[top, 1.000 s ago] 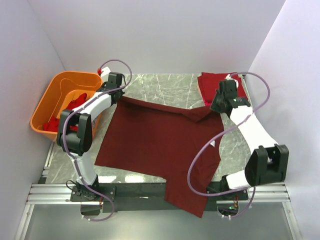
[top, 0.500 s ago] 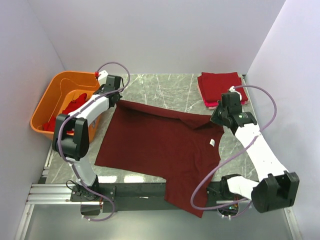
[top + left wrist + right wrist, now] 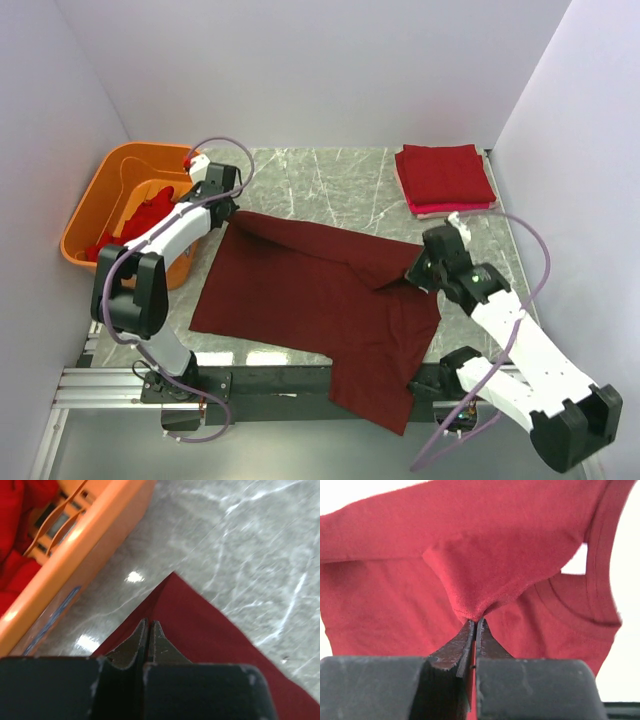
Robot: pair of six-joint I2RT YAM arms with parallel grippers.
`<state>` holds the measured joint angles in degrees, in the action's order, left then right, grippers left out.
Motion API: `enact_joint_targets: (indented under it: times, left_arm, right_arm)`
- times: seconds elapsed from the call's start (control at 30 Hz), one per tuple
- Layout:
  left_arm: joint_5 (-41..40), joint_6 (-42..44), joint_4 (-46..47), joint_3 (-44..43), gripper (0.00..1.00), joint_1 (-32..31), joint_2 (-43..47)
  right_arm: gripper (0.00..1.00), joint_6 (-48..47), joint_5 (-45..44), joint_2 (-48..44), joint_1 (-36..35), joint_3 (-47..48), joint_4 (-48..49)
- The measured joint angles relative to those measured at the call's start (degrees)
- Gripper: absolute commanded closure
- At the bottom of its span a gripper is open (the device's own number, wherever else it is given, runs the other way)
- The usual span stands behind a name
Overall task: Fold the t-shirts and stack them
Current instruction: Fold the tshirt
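Now my left hand [image 3: 230, 213] and right hand [image 3: 413, 272], clenched on shirt [image 3: 300, 295], draw its far edge nearer; fold starting.

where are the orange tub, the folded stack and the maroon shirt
orange tub [image 3: 88, 205]: top external view, on its left wall
folded stack [image 3: 443, 173]: top external view, middle of the top shirt
maroon shirt [image 3: 300, 290]: top external view, flat middle of its body
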<state>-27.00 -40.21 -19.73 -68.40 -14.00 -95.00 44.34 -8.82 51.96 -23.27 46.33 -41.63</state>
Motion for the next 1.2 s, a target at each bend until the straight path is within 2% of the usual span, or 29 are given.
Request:
enact_joint_targets:
  times: [0.13, 0.23, 0.33, 0.37, 0.43, 0.47, 0.5, 0.53, 0.57, 0.6, 0.83, 0.97, 1.1, 1.2]
  left_arm:
    - [-0.15, -1.03, -0.79, 2.47, 0.99, 0.00, 0.81]
    - [-0.63, -2.16, -2.10, 3.52, 0.99, 0.00, 0.79]
    - [-1.42, -3.48, -3.37, 3.52, 0.99, 0.00, 0.63]
    - [-1.51, -3.82, -3.80, 3.45, 0.95, 0.00, 0.48]
    - [-1.62, -4.26, -5.27, 2.78, 0.78, 0.00, -0.42]
    - [-1.60, -4.50, -5.95, 2.14, 0.68, -0.02, -1.11]
    - [-1.66, -4.52, -6.56, 1.42, 0.52, -0.09, -1.81]
    - [-1.90, -4.81, -7.26, 0.63, 0.42, -0.31, -2.43]
    - [-2.10, -4.81, -7.80, 0.20, 0.08, -0.50, -2.73]
    - [-2.47, -5.20, -8.24, -0.11, 0.01, -0.83, -2.80]
    - [-4.66, -5.01, -10.73, -4.74, 0.01, -6.80, -2.78]
    - [-2.69, -3.89, -10.21, -5.90, 0.01, -7.04, -2.78]
    - [0.52, -2.45, -8.98, -6.60, 0.00, -7.02, -3.45]
    - [3.10, -1.97, -7.76, -6.71, 0.01, -7.26, -4.13]
  right_arm:
    - [1.00, 5.01, -0.17, -4.13, -1.22, -5.77, -0.22]
    - [0.96, 6.95, 0.61, -6.19, -1.44, -9.38, -0.17]
    - [0.83, 6.67, 3.41, -6.95, -1.88, -12.79, 0.28]
    - [0.73, 6.01, 4.33, -6.93, -1.97, -13.46, 0.28]
    - [0.63, 4.39, 6.12, -6.67, -1.99, -14.16, 0.20]
    - [0.54, 3.19, 7.04, -6.54, -1.99, -14.10, 0.37]
    - [0.50, 2.10, 7.74, -6.32, -1.99, -13.94, 0.52]
    - [0.46, 1.01, 8.31, -5.97, -1.99, -13.64, 0.50]
    - [0.45, -0.20, 8.92, -5.29, -1.99, -13.18, 0.52]
    - [0.44, -0.90, 9.11, -4.79, -1.99, -12.76, 0.44]
    - [0.36, -5.31, 7.32, -1.07, -1.99, -6.82, -1.22]
    - [0.33, -7.30, 5.53, -1.03, -1.99, -3.23, -2.43]
    - [0.24, -10.95, 7.65, -0.48, -2.05, -1.86, -1.70]
    - [0.24, -13.60, 10.32, -0.11, -2.58, -1.20, -0.59]
